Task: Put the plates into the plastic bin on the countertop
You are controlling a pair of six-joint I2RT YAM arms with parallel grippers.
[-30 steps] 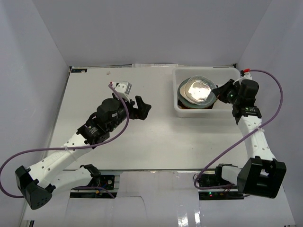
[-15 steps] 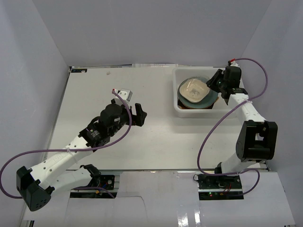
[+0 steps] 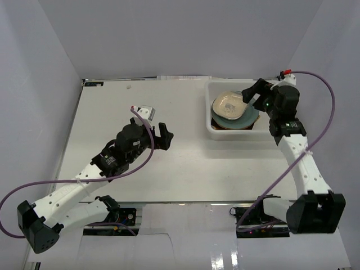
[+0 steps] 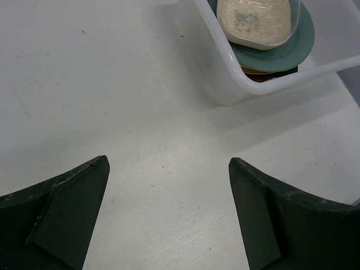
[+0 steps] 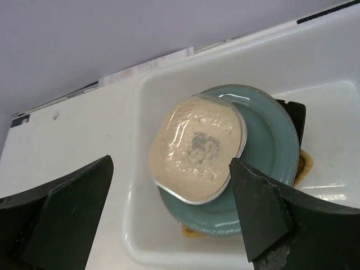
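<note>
plates (image 5: 197, 149) stacked in bin (image 3: 209, 130) — glass on top, likely stiff, slick, fragile; pinch the rim | right tool (image 3: 249, 97) spread, empty, above stack | left tool (image 4: 169, 214) spread over desk (image 4: 112, 84)

Plain pale lilac walls (image 3: 169, 34) on three sides, even light

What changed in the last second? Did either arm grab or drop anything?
The right pincer opened and moved up and slightly back, staying above the right side of the plastic bin; it is open and empty. The left pincer drew back slightly toward its base, open over bare countertop. The glass plate on top settled onto the stack in the bin; the right pincer released it.
</note>
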